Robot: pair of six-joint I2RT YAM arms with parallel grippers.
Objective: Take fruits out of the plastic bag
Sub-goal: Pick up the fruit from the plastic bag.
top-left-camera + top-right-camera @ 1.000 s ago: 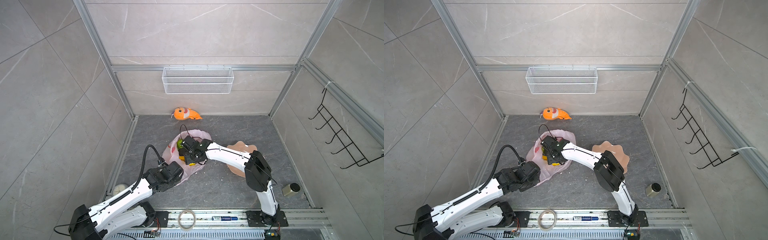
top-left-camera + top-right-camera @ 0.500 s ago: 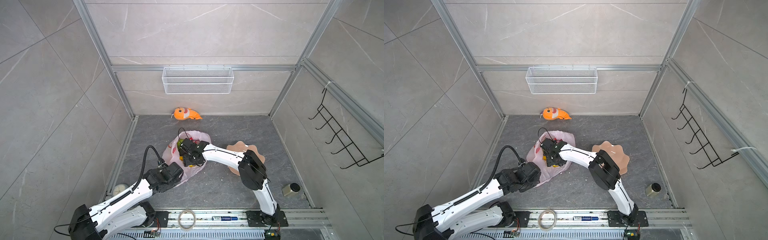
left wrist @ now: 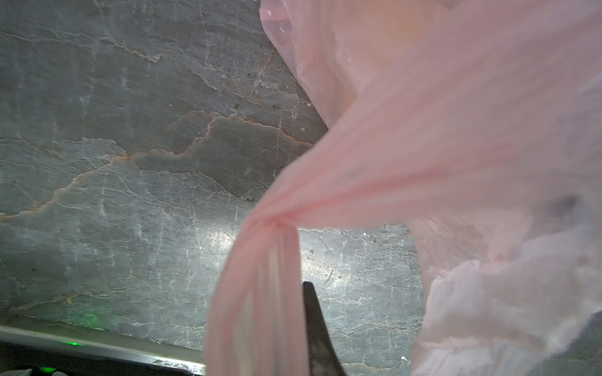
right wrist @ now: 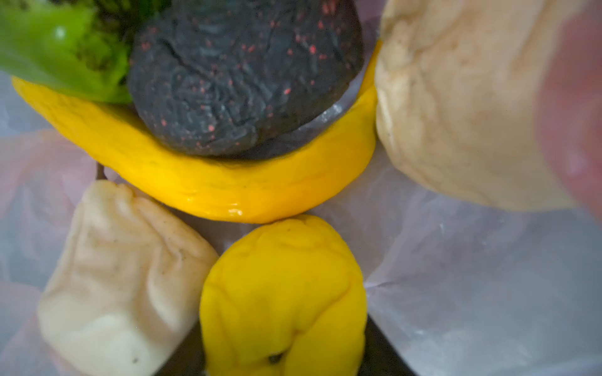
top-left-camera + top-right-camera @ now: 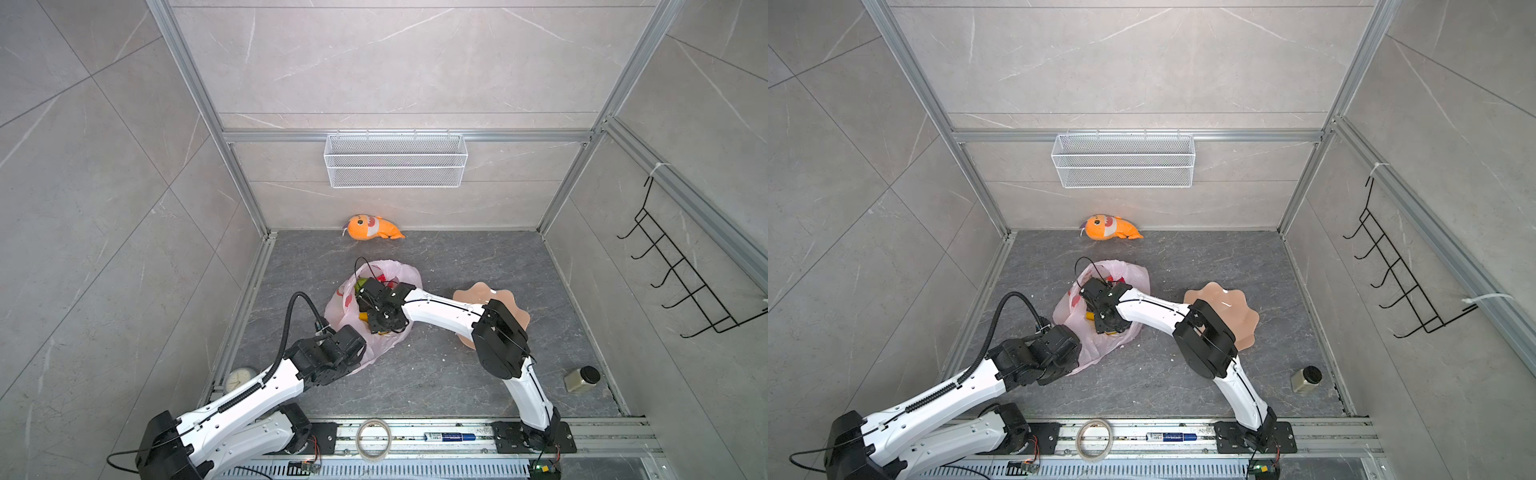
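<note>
The pink plastic bag (image 5: 400, 274) (image 5: 1134, 277) lies open on the grey floor. My left gripper (image 3: 293, 312) is shut on its bunched handle (image 3: 260, 286) at the bag's near end, with one dark finger (image 3: 312, 322) showing. My right gripper (image 5: 365, 293) (image 5: 1091, 291) reaches into the bag's mouth. In the right wrist view its jaws (image 4: 283, 351) are closing on a yellow lumpy fruit (image 4: 283, 286). Around it lie a yellow banana (image 4: 228, 185), a dark avocado (image 4: 241, 75), a bumpy green fruit (image 4: 58, 42) and two beige pieces (image 4: 120, 276) (image 4: 456, 107).
A peach scalloped plate (image 5: 513, 297) sits right of the bag, partly under my right arm. An orange plush shark (image 5: 370, 227) lies by the back wall below a wire basket (image 5: 395, 160). A jar (image 5: 582, 378) stands front right. A tape roll (image 5: 374, 440) and a clock (image 5: 239, 378) are near the front rail.
My right gripper has shifted slightly inside the bag and its jaws have narrowed onto the yellow lumpy fruit. The left arm has held still on the handle.
</note>
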